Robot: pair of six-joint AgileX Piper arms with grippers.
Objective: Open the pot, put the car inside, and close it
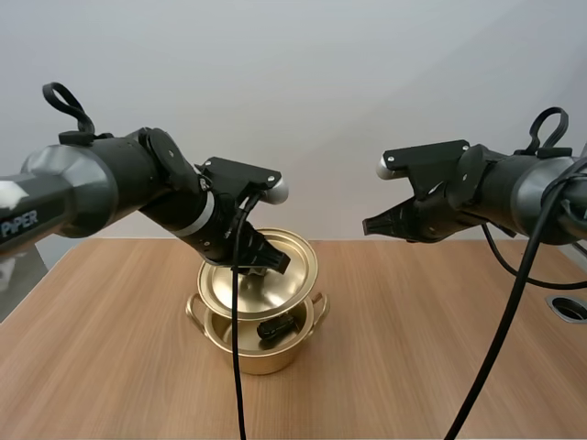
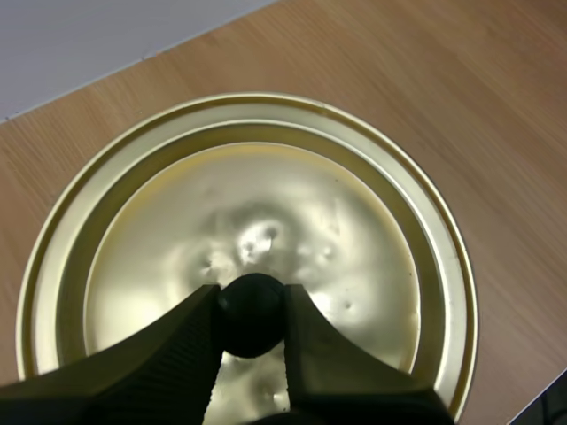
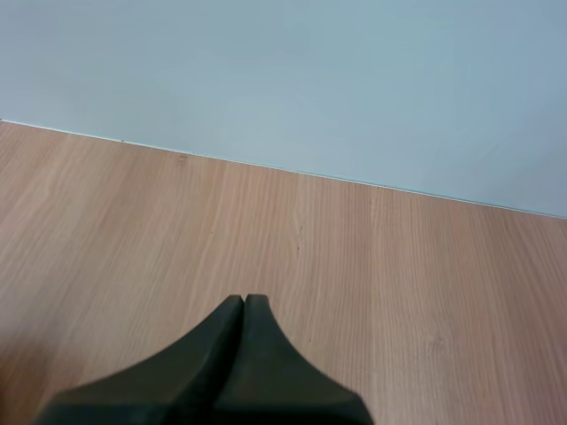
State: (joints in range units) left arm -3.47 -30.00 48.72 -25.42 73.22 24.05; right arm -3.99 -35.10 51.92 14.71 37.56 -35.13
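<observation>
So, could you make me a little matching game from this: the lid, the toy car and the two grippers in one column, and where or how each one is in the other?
Things
1. lid
2. car
3. left gripper
4. right gripper

Places or states
A. shut on nothing, above the table
B. lying inside the pot
C. held tilted over the open pot
D. pinching the black knob

Pairs: 1-C, 2-B, 3-D, 4-A
</observation>
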